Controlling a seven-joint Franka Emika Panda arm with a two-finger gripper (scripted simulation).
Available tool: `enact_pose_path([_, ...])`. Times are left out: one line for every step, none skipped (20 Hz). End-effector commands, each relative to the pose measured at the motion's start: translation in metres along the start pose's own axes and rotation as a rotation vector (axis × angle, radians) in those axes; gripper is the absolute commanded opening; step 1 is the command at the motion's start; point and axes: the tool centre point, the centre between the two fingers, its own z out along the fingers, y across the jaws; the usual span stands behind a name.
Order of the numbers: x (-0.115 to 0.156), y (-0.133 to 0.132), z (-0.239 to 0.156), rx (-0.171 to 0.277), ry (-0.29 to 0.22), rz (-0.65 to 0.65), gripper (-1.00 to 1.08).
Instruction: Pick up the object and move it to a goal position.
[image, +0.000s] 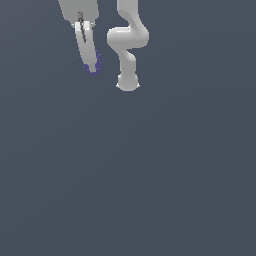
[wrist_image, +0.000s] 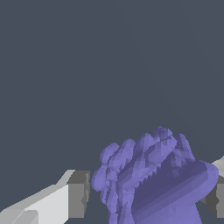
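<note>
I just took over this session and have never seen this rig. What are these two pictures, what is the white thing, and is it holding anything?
Both are simulator renders of one robot arm, white and jointed, over a plain grey surface. The exterior view is from a camera off the arm; the wrist view looks out from beside the hand. The purple-blue lumpy cluster sits between the hand's grey finger pads, so it appears gripped. In the exterior view the cluster shows at the fingertips. Nothing else shows on the surface, and no goal marker is visible.
</note>
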Motion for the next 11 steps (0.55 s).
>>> enact_pose_path([0.0031,0.0033,-0.0101,-0.001,0.0,-0.001,-1.0])
enact_pose_path([0.0037,0.004,-0.013,-0.001,0.0,-0.001,-1.0])
enact_pose_path([0.0045,0.0046,-0.0153,-0.001,0.0,-0.001,-1.0])
enact_pose_path([0.0051,0.0051,-0.0171,-0.001,0.0,-0.001,-1.0])
enact_pose_path([0.0056,0.0053,-0.0183,-0.001,0.0,-0.001,-1.0])
enact_pose_path([0.006,0.0054,-0.0191,-0.001,0.0,-0.001,-1.0])
enact_pose_path([0.0058,0.0051,-0.0193,-0.001,0.0,-0.002,-1.0])
enact_pose_path([0.0058,0.0048,-0.019,-0.001,0.0,-0.002,-1.0])
enact_pose_path([0.0057,0.0043,-0.0182,-0.001,0.0,-0.002,-1.0])
enact_pose_path([0.0055,0.004,-0.0175,-0.001,0.0,-0.002,-1.0])
enact_pose_path([0.0055,0.0038,-0.0172,-0.001,0.0,-0.002,-1.0])
